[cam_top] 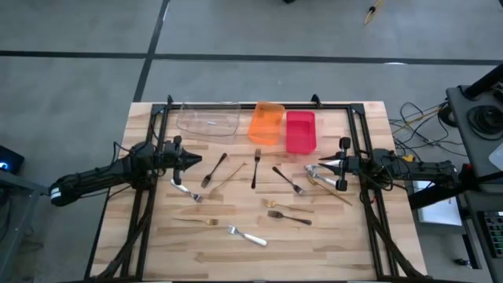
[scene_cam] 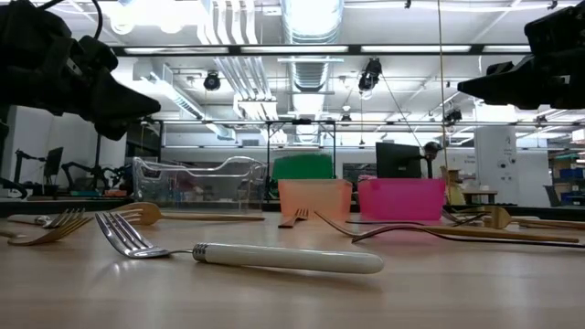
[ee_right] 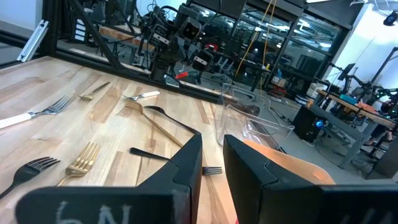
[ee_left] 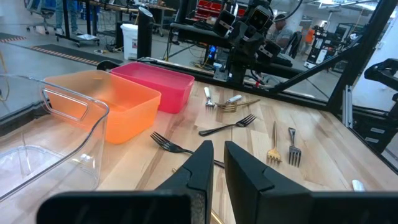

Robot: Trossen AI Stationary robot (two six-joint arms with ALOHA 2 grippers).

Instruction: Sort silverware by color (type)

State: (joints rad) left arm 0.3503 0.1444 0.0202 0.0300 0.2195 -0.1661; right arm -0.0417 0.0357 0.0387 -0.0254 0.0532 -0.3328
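Several slim forks and utensils lie flat and scattered on the wooden table. Among them are a black fork (cam_top: 212,169), another black fork (cam_top: 256,167), a third black one (cam_top: 288,180), a gold utensil (cam_top: 230,177), a gold fork (cam_top: 203,221) and a silver fork with a pale handle (cam_top: 247,235) (scene_cam: 247,255). My left gripper (cam_top: 200,159) (ee_left: 217,149) hovers shut above the table's left part, next to the nearest black fork, holding nothing. My right gripper (cam_top: 310,167) (ee_right: 212,140) hovers slightly open at the right, above a silver piece (cam_top: 314,171) and a gold utensil (cam_top: 332,190).
Three bins stand in a row along the far edge: a clear bin (cam_top: 208,118), an orange bin (cam_top: 266,123) and a red bin (cam_top: 300,130). A dark frame (cam_top: 259,104) runs along the table's far and side edges. Bare wood lies along the near edge.
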